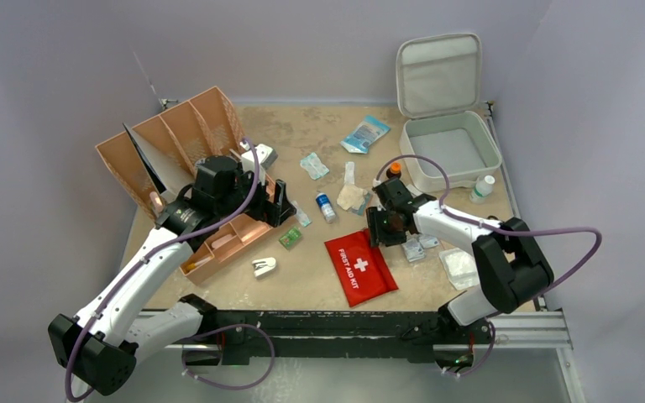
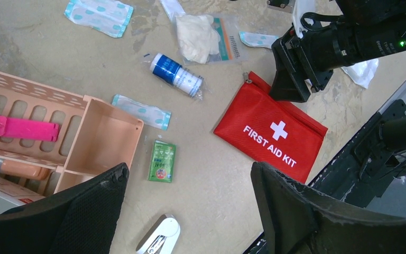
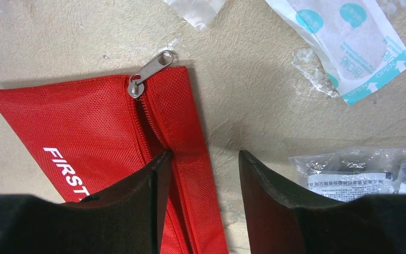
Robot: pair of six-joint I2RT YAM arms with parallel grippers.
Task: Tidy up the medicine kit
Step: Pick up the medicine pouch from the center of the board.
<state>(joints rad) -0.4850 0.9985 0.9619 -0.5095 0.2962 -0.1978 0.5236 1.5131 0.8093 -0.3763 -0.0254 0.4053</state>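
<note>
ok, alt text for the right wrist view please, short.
The right gripper hangs open over the zipper edge of a red first-aid pouch, one finger over the pouch, the other over bare tabletop. Its metal zipper pull lies at the corner; a blue-spotted dressing packet and clear sealed packets lie to the right.

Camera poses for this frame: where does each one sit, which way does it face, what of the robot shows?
Top external: fixed above and behind the bases, looking down on the table; both arms, left tool and right tool show.
Left wrist: on the left arm, looking down at the red pouch and orange tray; own fingers at bottom, right arm top right.
Right wrist: on the right arm, close above the pouch's zipper pull; own fingers at bottom.
Shared: all three see the red pouch.
</note>
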